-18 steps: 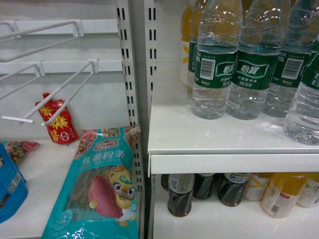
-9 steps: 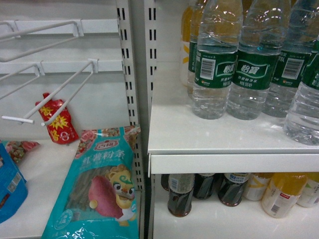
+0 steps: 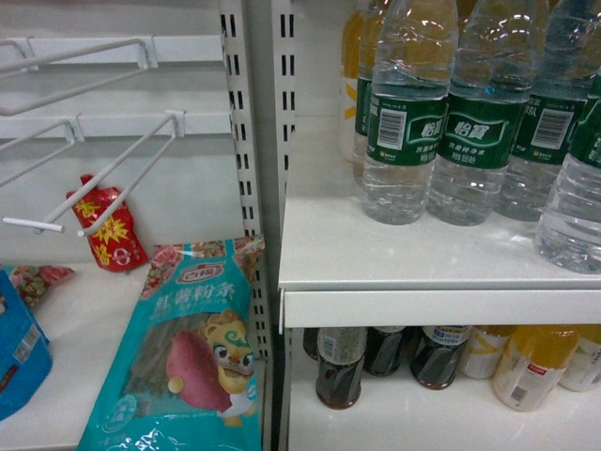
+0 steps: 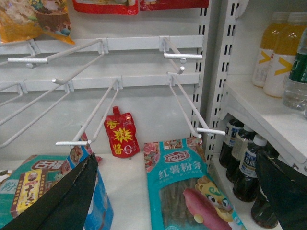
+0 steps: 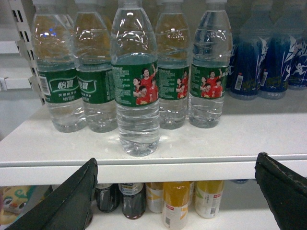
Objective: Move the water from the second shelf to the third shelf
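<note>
Movement since the earlier head views: none visible; bottles, pouches and shelf sit as they did. Nearest, right wrist view: right gripper, dark fingers spread wide apart, empty, low before the white shelf edge. Left gripper, fingers likewise wide apart and empty, faces the peg hooks and a teal snack bag in the neighbouring bay. Next out: the water, a ribbed clear bottle with green label, upright near the front of that shelf, forward of its row. Behind, close-packed: more water bottles, then blue bottles. Below: dark bottles and orange drinks. Risks, as judged: a low approach strikes the shelf lip; a spread finger nudges a rear neighbour and topples it; a soft ribbed wall may slip or buckle if pinched off-centre.
</note>
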{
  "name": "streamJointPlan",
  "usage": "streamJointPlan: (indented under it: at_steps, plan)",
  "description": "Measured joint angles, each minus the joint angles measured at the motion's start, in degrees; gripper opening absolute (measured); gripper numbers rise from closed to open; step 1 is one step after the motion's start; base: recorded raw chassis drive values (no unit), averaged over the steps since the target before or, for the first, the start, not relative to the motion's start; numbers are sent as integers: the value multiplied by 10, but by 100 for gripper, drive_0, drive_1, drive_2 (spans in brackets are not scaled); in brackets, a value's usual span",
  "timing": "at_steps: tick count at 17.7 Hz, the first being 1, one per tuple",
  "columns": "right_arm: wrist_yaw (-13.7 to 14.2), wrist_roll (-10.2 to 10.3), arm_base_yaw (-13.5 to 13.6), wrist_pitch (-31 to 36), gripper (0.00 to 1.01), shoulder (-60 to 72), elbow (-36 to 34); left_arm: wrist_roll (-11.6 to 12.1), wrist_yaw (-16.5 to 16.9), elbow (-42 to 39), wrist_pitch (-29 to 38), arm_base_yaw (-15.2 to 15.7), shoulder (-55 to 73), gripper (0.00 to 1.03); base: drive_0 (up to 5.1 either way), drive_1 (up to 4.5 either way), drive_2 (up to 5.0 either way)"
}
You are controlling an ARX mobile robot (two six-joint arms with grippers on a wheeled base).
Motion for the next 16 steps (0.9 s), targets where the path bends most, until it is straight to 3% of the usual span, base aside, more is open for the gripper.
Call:
streamJointPlan:
  at_steps: [16]
  plan:
    - [0,-1,0,-1,98,0,0,0,0,0,0,0,0,98,0,0,0]
